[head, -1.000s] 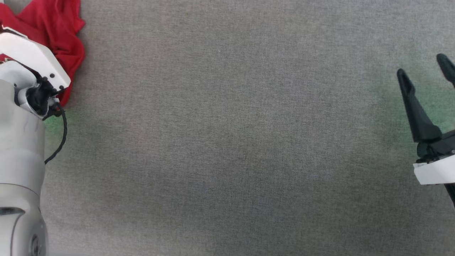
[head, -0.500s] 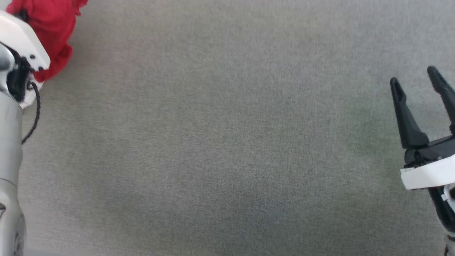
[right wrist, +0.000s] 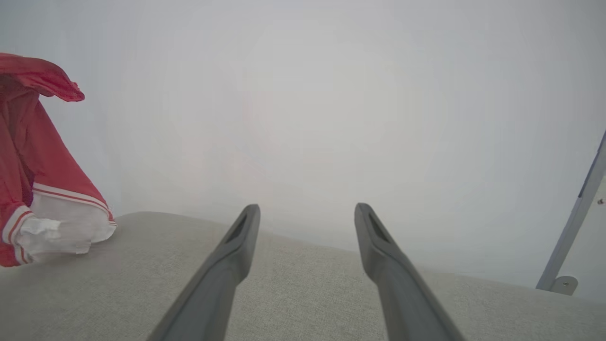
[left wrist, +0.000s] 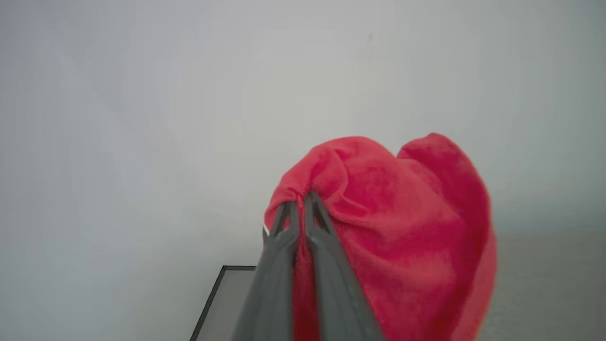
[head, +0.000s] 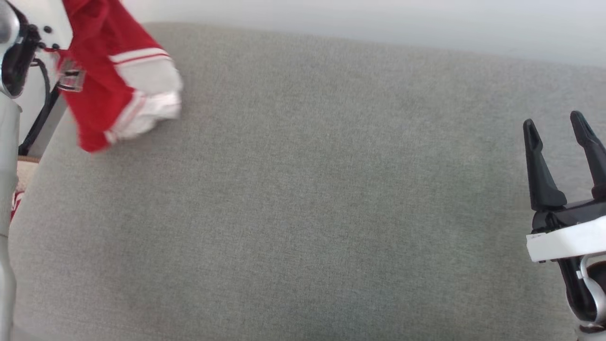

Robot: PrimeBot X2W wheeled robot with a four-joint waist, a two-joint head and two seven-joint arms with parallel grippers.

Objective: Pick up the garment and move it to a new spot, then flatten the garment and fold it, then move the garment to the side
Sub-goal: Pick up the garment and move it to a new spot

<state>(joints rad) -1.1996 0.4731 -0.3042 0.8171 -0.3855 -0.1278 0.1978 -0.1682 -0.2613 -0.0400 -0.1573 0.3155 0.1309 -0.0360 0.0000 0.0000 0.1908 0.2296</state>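
Since a second ago my head camera has tipped upward, so the whole picture has shifted. The garment (head: 109, 90), then a red bunch lying by the left arm, now hangs in the air at the upper left with a white sleeve and striped trim showing.

Nearest to me, the right gripper (head: 553, 123) stands at the lower right above the grey padded surface (head: 303, 213). Its two dark fingers are spread wide with nothing between them. The right wrist view confirms this: the right gripper (right wrist: 307, 210) is empty and points across the surface toward the wall.

At the left edge, the left arm (head: 5, 166) rises to the upper corner. In the left wrist view the left gripper (left wrist: 299, 201) has its fingers pressed together on a pinch of red cloth. The garment (left wrist: 402, 237) bulges over and to the right of the fingers.

Location of the garment: suspended over the far left corner of the surface, well apart from the right gripper. From the right wrist view the garment (right wrist: 42, 189) drapes down with its white sleeve lowest. I cannot tell whether that sleeve touches the surface. No lettering is legible.

Beyond the surface's far edge stands a plain pale wall (head: 378, 19). A slanted metal post (right wrist: 577, 208) shows at the right of the right wrist view.
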